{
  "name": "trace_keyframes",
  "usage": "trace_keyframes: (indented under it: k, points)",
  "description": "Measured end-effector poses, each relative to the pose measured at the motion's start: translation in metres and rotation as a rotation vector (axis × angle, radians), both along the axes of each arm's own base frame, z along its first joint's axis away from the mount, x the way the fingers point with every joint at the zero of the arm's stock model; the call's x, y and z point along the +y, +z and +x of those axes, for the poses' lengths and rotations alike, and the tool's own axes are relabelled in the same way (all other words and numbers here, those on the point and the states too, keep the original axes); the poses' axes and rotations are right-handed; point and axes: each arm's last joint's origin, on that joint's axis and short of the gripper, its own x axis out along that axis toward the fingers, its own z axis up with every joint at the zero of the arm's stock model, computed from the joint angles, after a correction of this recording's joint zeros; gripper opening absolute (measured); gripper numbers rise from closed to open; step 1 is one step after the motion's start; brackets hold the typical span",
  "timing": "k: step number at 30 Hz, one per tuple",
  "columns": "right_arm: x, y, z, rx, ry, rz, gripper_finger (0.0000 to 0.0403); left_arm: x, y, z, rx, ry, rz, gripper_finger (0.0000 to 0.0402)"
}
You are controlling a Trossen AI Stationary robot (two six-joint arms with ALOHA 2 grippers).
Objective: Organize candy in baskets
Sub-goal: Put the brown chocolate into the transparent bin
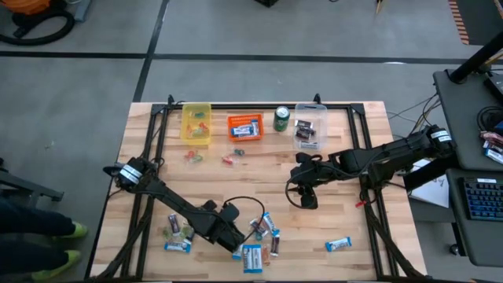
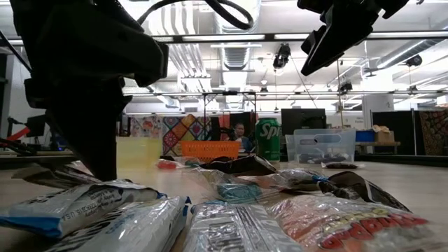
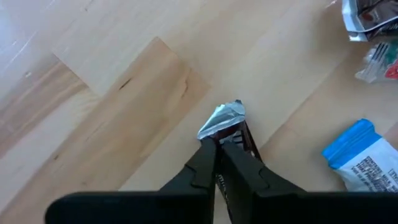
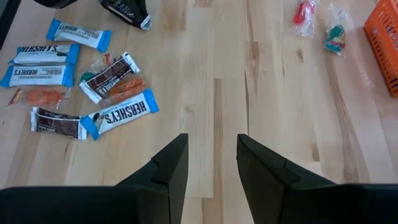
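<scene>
Closest to us, our left gripper [image 3: 216,148] has its jaws closed empty just above a dark mini bar [image 3: 231,124]. Our right gripper [image 4: 211,155] hovers above the tabletop [image 4: 261,93] with jaws apart, holding nothing.

A robotics lab or open workshop hall. The wooden bench [image 1: 259,169] stands on a grey concrete floor [image 1: 236,31] marked with dark lines, and cables trail across it. Beside it, a dark desk carries a keyboard [image 1: 481,198]. Across the room run exposed ceiling ducts [image 2: 231,49] and strip lights, monitors [image 2: 302,119], and more benches, with a person [image 2: 241,133] seated far back.
</scene>
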Motion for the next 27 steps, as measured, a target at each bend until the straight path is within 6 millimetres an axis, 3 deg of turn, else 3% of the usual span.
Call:
trace_keyframes:
  k: [10, 16, 21, 27]
  points:
    - [0.000, 0.000, 0.000, 0.000, 0.000, 0.000, 0.0123, 0.007, 0.035, -0.006, -0.076, -0.134, 0.075, 0.0001]
    - [0.000, 0.000, 0.000, -0.001, -0.006, 0.006, 0.0123, -0.003, 0.034, -0.005, -0.125, -0.085, 0.002, 0.0006]
    - [0.000, -0.001, 0.000, -0.009, 0.002, 0.000, 0.0123, -0.008, 0.029, -0.005, -0.077, -0.008, -0.137, 0.0053]
    - [0.000, -0.001, 0.001, -0.017, 0.000, 0.003, 0.0123, -0.008, 0.023, -0.007, -0.033, 0.007, -0.133, 0.0141]
